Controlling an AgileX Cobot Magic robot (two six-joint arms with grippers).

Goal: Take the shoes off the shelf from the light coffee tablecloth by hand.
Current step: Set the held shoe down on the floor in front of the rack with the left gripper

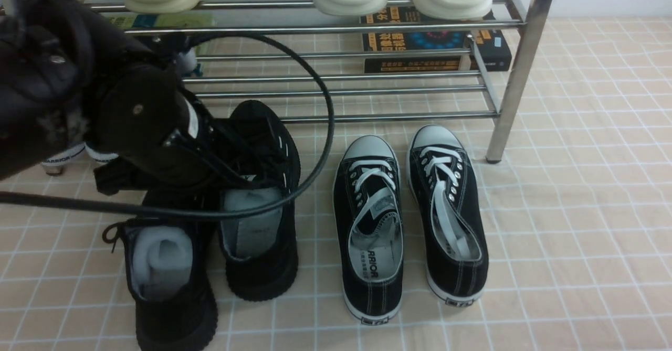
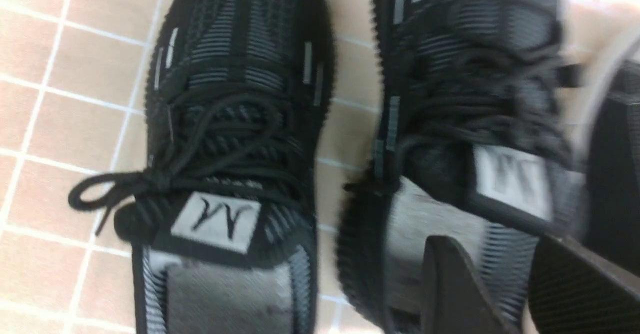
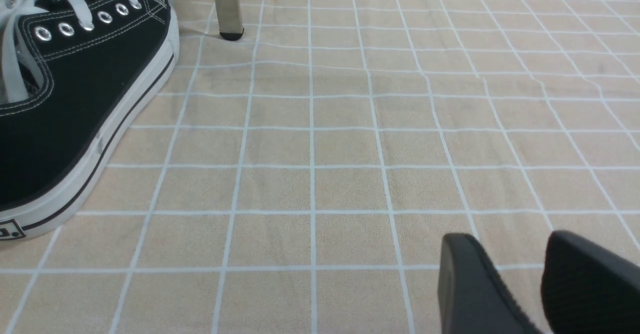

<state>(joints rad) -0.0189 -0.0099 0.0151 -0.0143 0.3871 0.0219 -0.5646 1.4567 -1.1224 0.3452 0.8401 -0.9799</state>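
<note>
Hovering over the shoes (image 1: 262,277) on the light coffee tablecloth (image 1: 577,209), the left gripper (image 2: 492,244) shows a narrow, empty gap; the right gripper (image 3: 507,239), low over cloth, likewise slightly parted.

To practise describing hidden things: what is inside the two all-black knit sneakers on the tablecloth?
Pale grey insoles show in both shoes at the heel openings. Deeper toward the toes is covered by tongues and laces; the left arm overlaps the farther shoe's laces in the front view.
</note>
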